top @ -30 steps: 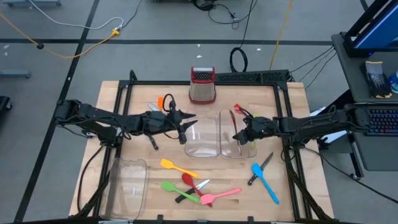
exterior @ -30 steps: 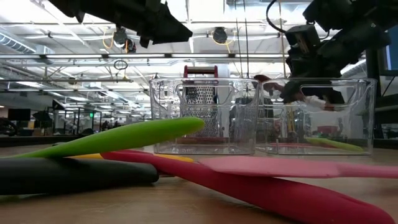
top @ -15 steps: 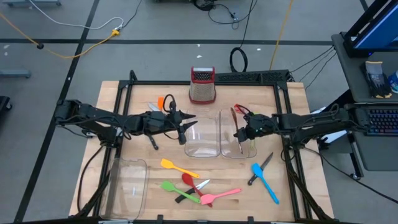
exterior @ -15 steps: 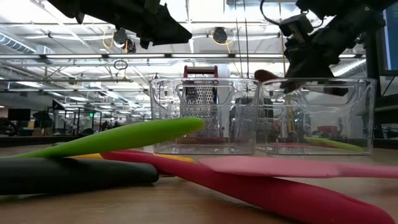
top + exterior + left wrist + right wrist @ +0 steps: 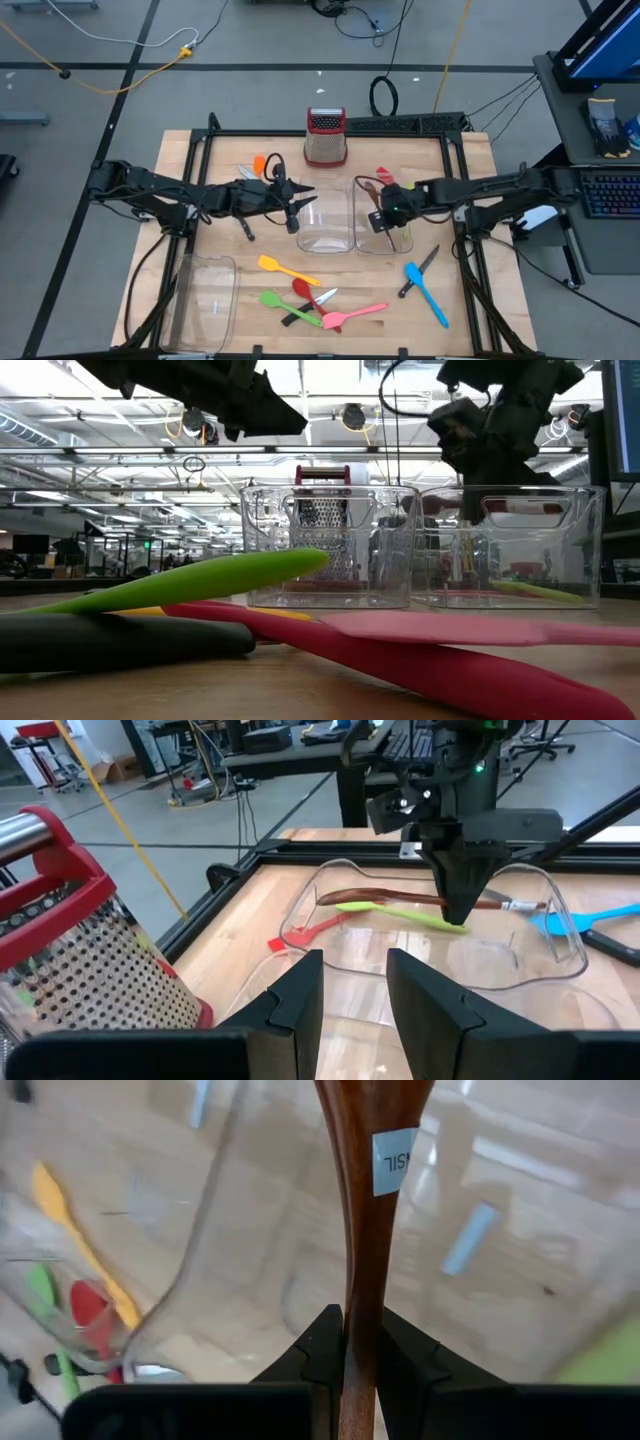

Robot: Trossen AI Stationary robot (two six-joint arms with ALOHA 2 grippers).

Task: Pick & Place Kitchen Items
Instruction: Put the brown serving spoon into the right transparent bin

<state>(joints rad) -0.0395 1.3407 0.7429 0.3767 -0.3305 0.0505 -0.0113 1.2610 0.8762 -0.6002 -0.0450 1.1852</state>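
Observation:
My right gripper [image 5: 380, 214] is shut on a brown wooden utensil [image 5: 385, 898] with a white sticker [image 5: 394, 1160], above the right clear tray [image 5: 404, 240]. A green utensil [image 5: 425, 919] lies on that tray's floor. A red spatula [image 5: 300, 932] lies on the table beyond the tray. My left gripper [image 5: 298, 214] is open and empty above the middle clear tray [image 5: 325, 238]; its fingers show apart in the left wrist view [image 5: 352, 982]. Yellow [image 5: 285, 268], green [image 5: 283, 303], red [image 5: 304, 289], pink [image 5: 352, 315] and blue [image 5: 426, 292] utensils and a black-handled knife [image 5: 420, 268] lie on the near table. My right gripper pinches the wooden utensil's narrow handle [image 5: 362, 1295] between its two fingers, partway along its length. The fingers [image 5: 458, 900] come from above, pointing down, and lie across the handle. The utensil hangs about level, clear of the tray's floor and over the green utensil.
A metal grater with a red top [image 5: 325, 136] stands at the far middle. An orange utensil [image 5: 266, 163] lies behind my left gripper. A third clear tray [image 5: 205, 300] sits at the near left. Black frame rails [image 5: 200, 150] run along the table's sides.
My right gripper has stayed above the right tray with the wooden utensil, gone a little toward the table's left and turned. The utensil now hangs about level near the tray's rim.

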